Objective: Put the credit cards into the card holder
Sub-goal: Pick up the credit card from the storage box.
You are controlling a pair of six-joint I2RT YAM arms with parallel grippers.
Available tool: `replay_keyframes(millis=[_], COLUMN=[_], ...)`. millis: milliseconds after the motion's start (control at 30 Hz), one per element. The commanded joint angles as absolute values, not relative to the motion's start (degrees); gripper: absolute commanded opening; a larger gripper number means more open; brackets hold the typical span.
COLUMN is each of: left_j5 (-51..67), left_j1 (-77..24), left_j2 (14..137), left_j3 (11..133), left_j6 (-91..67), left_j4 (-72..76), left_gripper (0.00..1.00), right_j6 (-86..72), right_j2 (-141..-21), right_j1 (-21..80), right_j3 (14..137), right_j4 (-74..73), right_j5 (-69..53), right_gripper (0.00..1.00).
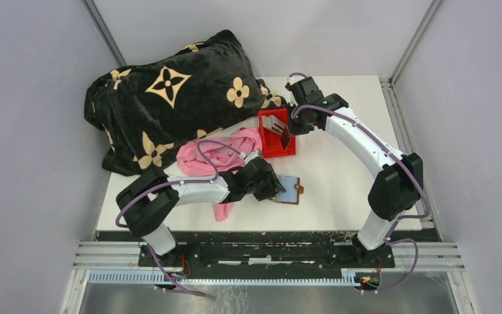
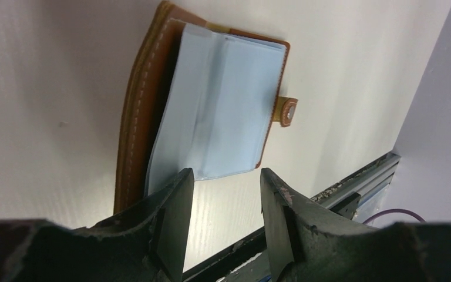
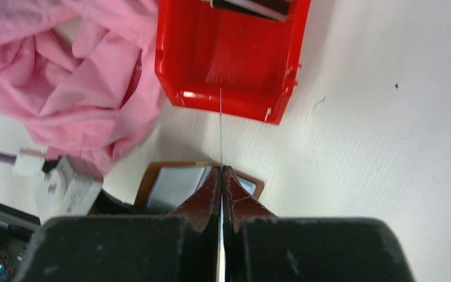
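The card holder (image 1: 289,190) lies open on the white table, its brown leather (image 2: 138,106) under a pale clear pocket (image 2: 223,106), snap tab to the right. My left gripper (image 2: 226,176) stands open at the pocket's near edge, with only bare table between its fingers. Over the red bin (image 1: 278,152), my right gripper (image 1: 287,134) is shut on one of the credit cards (image 1: 286,139). In the right wrist view this card (image 3: 221,129) shows edge-on as a thin line, with the card holder (image 3: 176,185) below it. More credit cards (image 1: 274,123) stand in the bin.
A pink cloth (image 1: 219,154) lies left of the red bin (image 3: 223,103), beside my left arm. A large black blanket with cream flowers (image 1: 170,98) fills the back left. The table's near edge and metal rail (image 2: 352,182) run close in front of the card holder.
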State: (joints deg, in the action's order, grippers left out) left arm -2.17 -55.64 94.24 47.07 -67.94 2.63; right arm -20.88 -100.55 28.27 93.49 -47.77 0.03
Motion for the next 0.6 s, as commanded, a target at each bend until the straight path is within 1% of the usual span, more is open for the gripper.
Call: replay_keyframes(millis=[0, 233, 567], left_j5=[-4.47, -3.97, 1.74], left_j1=[-54.58, -52.07, -48.31], left_j2=[90.61, 88.21, 87.75], left_j3=[45.68, 42.18, 38.3], left_j6=[-65.63, -65.96, -64.79], left_j4=[1.26, 2.74, 11.55], left_gripper=[0.53, 0.54, 0.54], right_j6=[-20.29, -21.71, -24.89], right_j2=[-93.33, -86.72, -80.44], right_j1=[29.72, 31.7, 31.73], right_j3=[89.19, 82.41, 71.81], right_j4=[-45.54, -45.25, -42.46], right_j5=[-0.37, -2.68, -9.66], right_gripper=[0.01, 0.01, 0.01])
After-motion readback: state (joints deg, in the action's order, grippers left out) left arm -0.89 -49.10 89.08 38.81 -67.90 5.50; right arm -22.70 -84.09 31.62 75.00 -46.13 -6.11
